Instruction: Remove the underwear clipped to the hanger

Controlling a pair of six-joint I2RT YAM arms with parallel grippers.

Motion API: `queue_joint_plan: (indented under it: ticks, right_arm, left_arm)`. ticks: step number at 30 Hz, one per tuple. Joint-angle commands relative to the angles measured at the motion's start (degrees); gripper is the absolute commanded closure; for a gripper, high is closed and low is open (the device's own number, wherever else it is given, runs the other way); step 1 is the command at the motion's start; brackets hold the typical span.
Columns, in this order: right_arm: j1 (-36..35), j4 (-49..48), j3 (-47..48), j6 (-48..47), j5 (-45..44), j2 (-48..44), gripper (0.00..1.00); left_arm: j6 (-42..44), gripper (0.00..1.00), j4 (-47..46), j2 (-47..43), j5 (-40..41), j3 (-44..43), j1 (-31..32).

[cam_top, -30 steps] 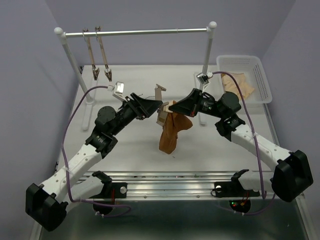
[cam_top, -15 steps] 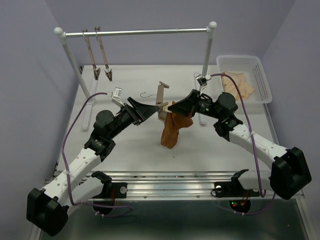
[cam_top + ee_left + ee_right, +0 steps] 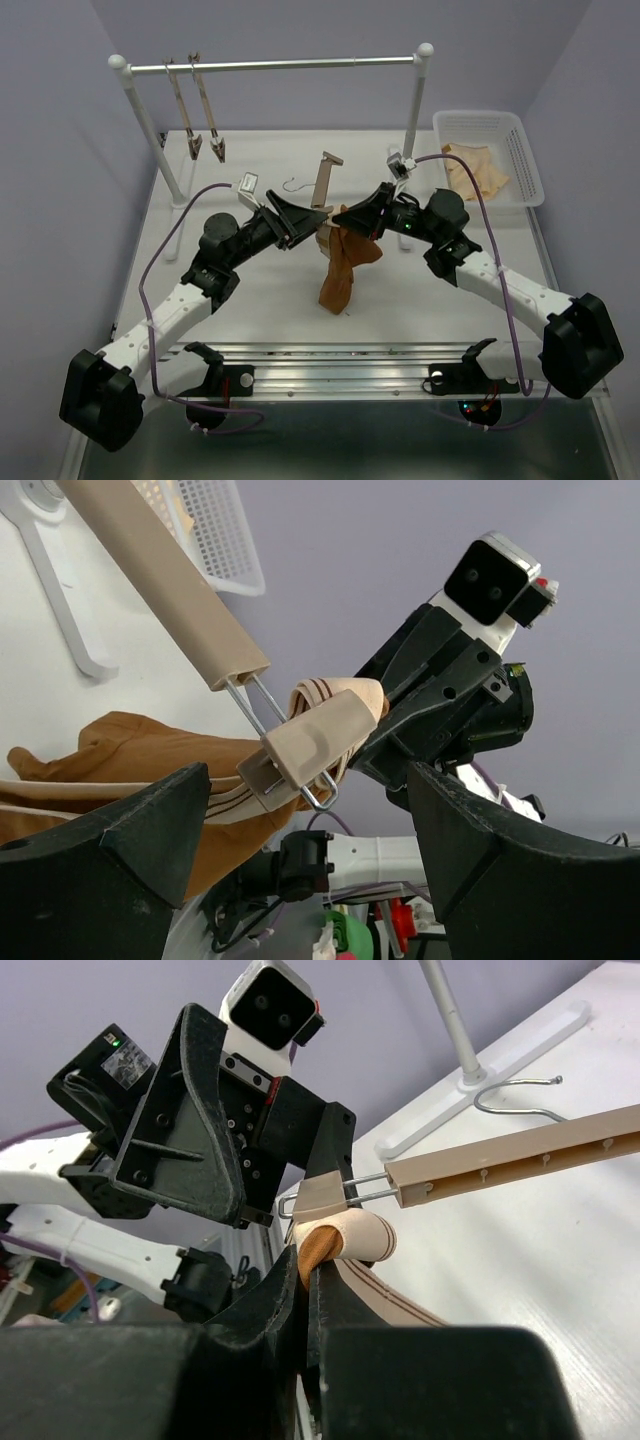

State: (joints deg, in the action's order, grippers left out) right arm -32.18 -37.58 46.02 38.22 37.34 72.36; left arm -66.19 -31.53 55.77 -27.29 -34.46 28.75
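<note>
The hanger (image 3: 323,182), a light-wood bar with a wire hook, is tilted in mid-air above the table. The rust-orange underwear (image 3: 340,265) hangs limp from its lower end clip (image 3: 310,742). My left gripper (image 3: 308,776) is open, with wide black fingers (image 3: 110,830) either side of that clip and not touching it. My right gripper (image 3: 303,1260) is shut on the underwear (image 3: 318,1245) just below the clip (image 3: 325,1195), where the striped waistband folds over. In the top view the two grippers meet nose to nose, the left gripper (image 3: 312,217) beside the right gripper (image 3: 340,218).
A clothes rail (image 3: 290,65) at the back carries two bare clip hangers (image 3: 200,120). Its right post (image 3: 412,105) stands close behind my right arm. A white basket (image 3: 520,150) at the back right holds a peach-beige cloth (image 3: 478,170).
Both arms have shifted slightly and the hanger's free end has swung up and away. The underwear stays in the right gripper. The left jaws spread a little wider.
</note>
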Motion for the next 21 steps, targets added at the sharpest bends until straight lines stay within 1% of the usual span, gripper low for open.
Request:
queue_joint_plan:
  ticks: [1, 6, 9, 15, 17, 21]
  right_arm:
    - [-1.74, -1.53, 0.12, -8.50, -4.82, -2.40, 0.99]
    - [-2.27, -1.44, -0.49, -11.23, -5.53, -2.13, 0.99]
    - [-3.32, -0.22, -0.75, -13.42, -5.61, -2.40, 0.99]
    - [-4.64, 1.28, -2.60, -17.38, -6.67, -3.98, 0.99]
    - [-5.34, 1.72, -3.47, -18.26, -6.67, -4.33, 0.99]
    - [-5.87, 2.86, -4.18, -19.23, -6.84, -4.51, 0.99]
  left_arm:
    - [-3.23, 0.10, -7.31, 1.00, -3.29, 0.18, -0.19]
    - [-4.38, 0.10, -8.37, 2.76, -3.82, 0.00, -0.36]
    - [-5.00, 0.12, -8.99, 3.47, -4.00, 0.09, -0.80]
    - [-6.67, 0.23, -10.83, 3.47, -4.00, 0.97, -2.03]
    - [-7.11, 0.30, -11.36, 3.38, -4.09, 1.15, -2.47]
    - [-7.37, 0.35, -12.06, 3.38, -4.44, 1.15, -3.09]
